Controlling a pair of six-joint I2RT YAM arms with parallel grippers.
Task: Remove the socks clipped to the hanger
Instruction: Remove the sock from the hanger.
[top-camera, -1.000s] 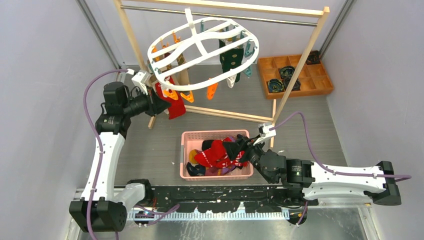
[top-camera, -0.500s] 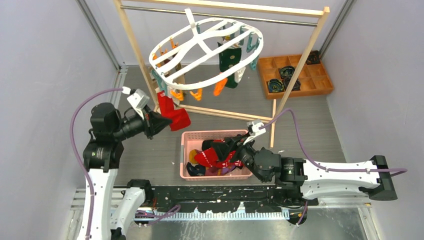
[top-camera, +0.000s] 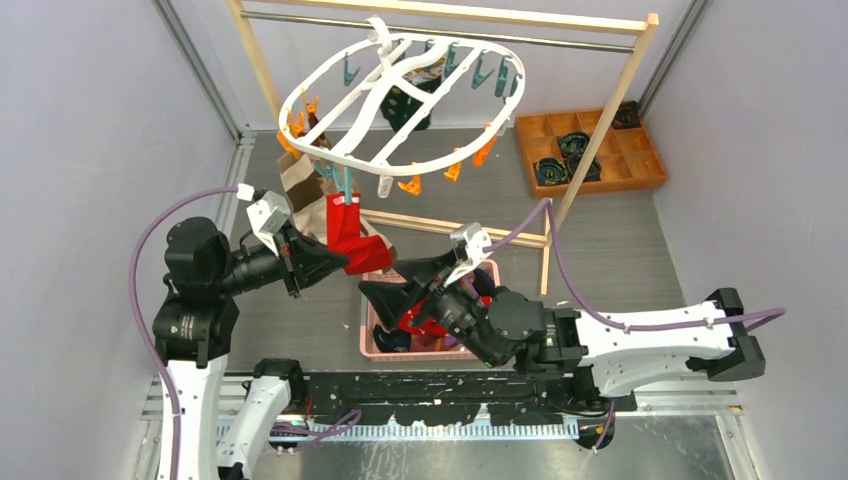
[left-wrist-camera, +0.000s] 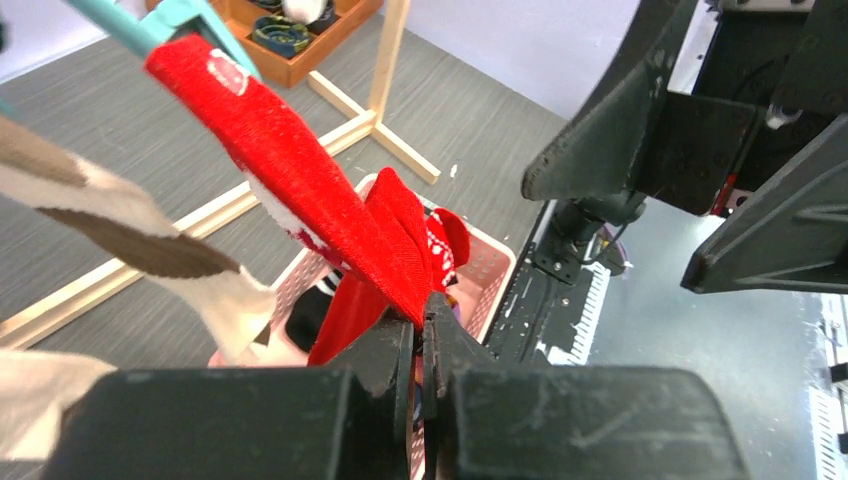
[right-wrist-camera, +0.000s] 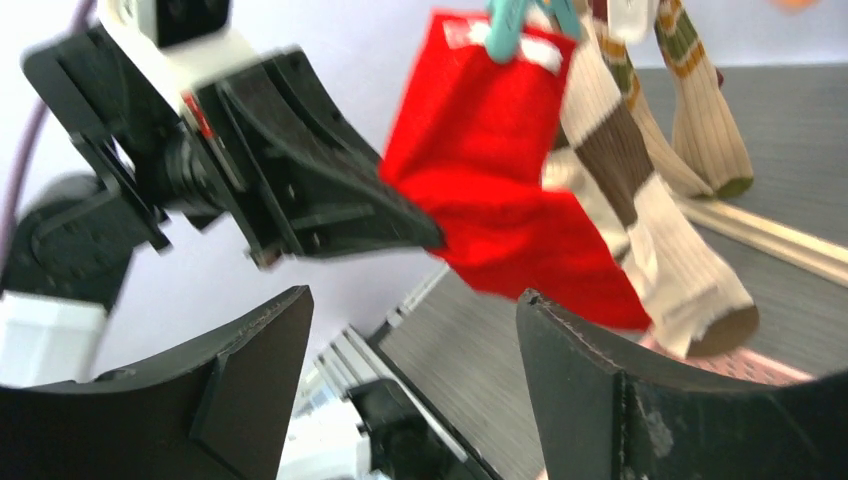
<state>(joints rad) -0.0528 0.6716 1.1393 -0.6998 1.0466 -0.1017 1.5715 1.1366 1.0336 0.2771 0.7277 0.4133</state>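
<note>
1. Because the load has to be carried at working height, the wooden rack (top-camera: 600, 130) is stood on the bench, and the hanger (top-camera: 380, 38) is hooked over its metal rail (top-camera: 560, 42).
2. The hanger is seen tilted, with its near left side lower. This is judged to come from the pull applied to the red sock (top-camera: 350, 240).
3. The pink basket (top-camera: 366, 335) is set on the bench just in front of the arms, under the hanger's near side, presumably so that freed socks (left-wrist-camera: 440, 235) can be dropped straight in. Several lie in it.
4. The red sock is hung by its cuff at the hanger's near left rim and is stretched down towards the basket. Beige and brown striped socks (right-wrist-camera: 640, 220) are clipped just beside it, and a dark green sock (top-camera: 405, 100) at the far side.
5. The right gripper (right-wrist-camera: 412, 300) is spread wide with nothing held. It is raised over the basket and aimed at the red sock, which suggests a second grasp is being prepared.
6. The left gripper (left-wrist-camera: 420, 310) is closed tight on the sock's heel, so that the fabric is tensioned against its fastening.
7. The teal clip (right-wrist-camera: 515, 30) is pinched on the cuff, so release is not yet achieved.
</note>
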